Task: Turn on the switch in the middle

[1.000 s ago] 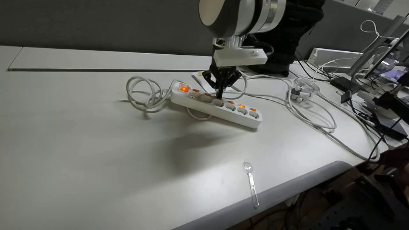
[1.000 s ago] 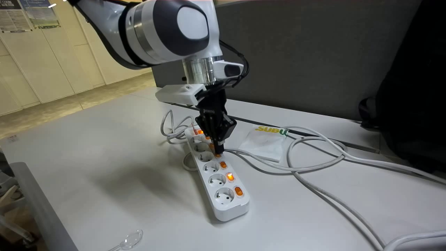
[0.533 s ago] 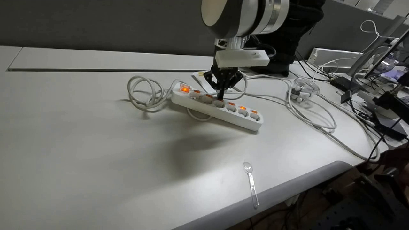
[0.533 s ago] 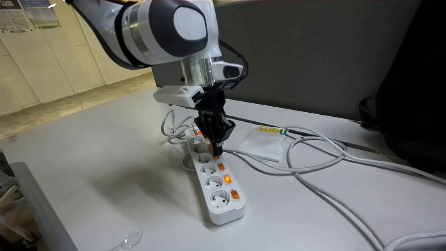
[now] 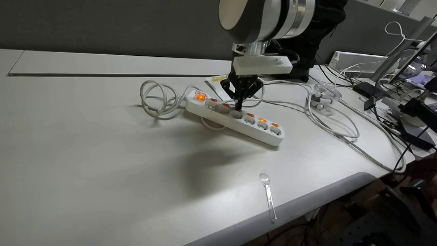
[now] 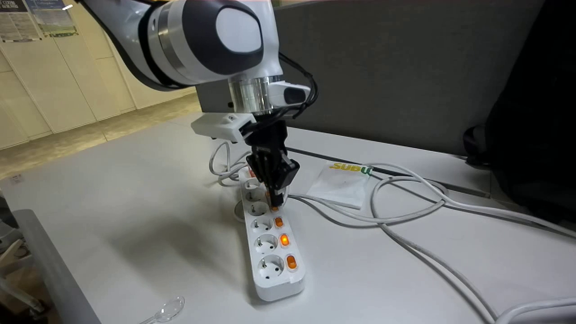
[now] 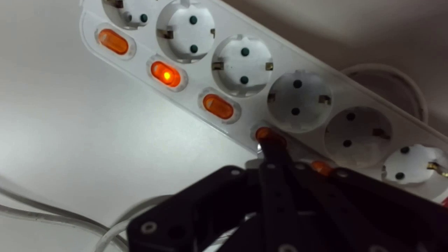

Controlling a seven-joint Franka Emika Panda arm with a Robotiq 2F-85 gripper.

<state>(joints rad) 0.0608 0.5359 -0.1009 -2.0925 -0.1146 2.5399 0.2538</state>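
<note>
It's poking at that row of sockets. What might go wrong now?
The power strip has slid over the past second, so it may skid rather than let the switch click over. In the wrist view, the pincer hides much of that switch, so a failed press might go unnoticed. The neighbouring switch sits close and could get bumped.

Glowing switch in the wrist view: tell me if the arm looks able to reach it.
Likely yes: nothing covers the glowing switch, though the end effector, over another switch, would first have to shift along the power strip.

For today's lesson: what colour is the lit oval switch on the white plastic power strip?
Orange; the wrist view shows the lit oval switch best.
</note>
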